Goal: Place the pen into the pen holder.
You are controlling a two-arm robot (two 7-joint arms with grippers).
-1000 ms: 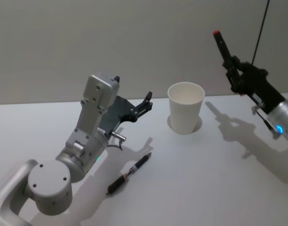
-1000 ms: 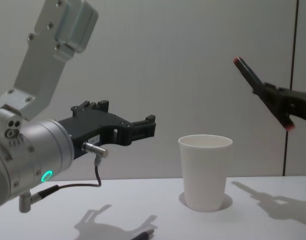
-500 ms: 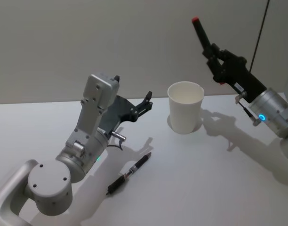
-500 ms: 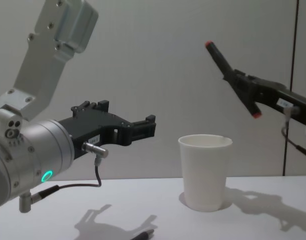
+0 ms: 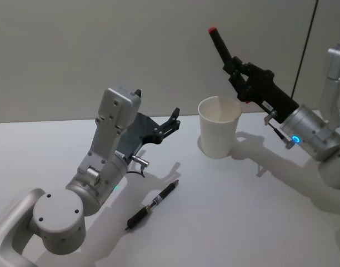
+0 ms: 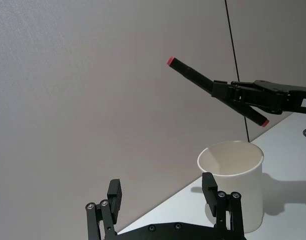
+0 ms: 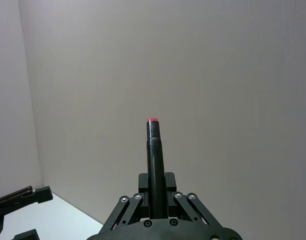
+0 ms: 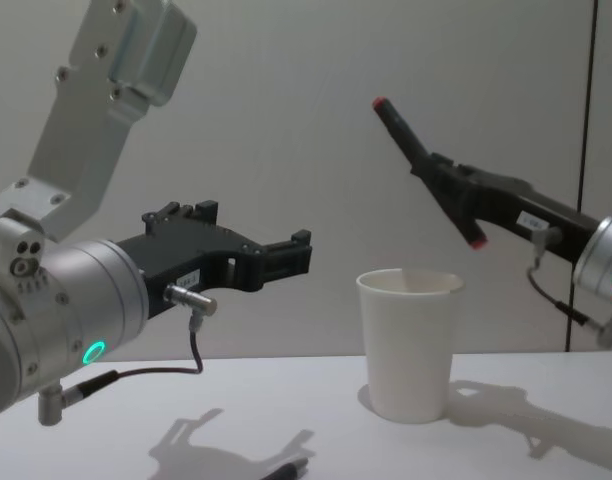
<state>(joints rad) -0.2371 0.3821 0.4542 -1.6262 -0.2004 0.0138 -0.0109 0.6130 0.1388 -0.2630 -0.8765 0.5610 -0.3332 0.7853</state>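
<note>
Clamping a black pen [image 5: 220, 45] with red ends in the right gripper [image 5: 236, 71], with the fingers closed tight on the middle of the barrel and the arm reaching in from the right. Holding that pen in the air at a slant, with the upper red end leaning toward the robot's left and the lower red end hanging above the right edge of the rim of the cup [image 5: 219, 130], close to it but not touching. Showing the cup, plain white paper, standing upright and mouth up on the white table [image 5: 248, 222], toward the back and near the middle. Hovering the left gripper [image 6: 162, 184] above the table to the left of the cup, apart from it, with both black fingers spread wide, gripping nothing and pointing toward the cup. Showing a second pen [image 5: 153, 204], black with a pale band near its middle, lying flat on the table in front of the left arm, nearer the robot than the cup, slanted with one end toward the cup and touched by neither gripper. Looking up the barrel of the pen in the right wrist view, with a finger on each side of it and a plain grey wall [image 7: 218, 75] behind
</note>
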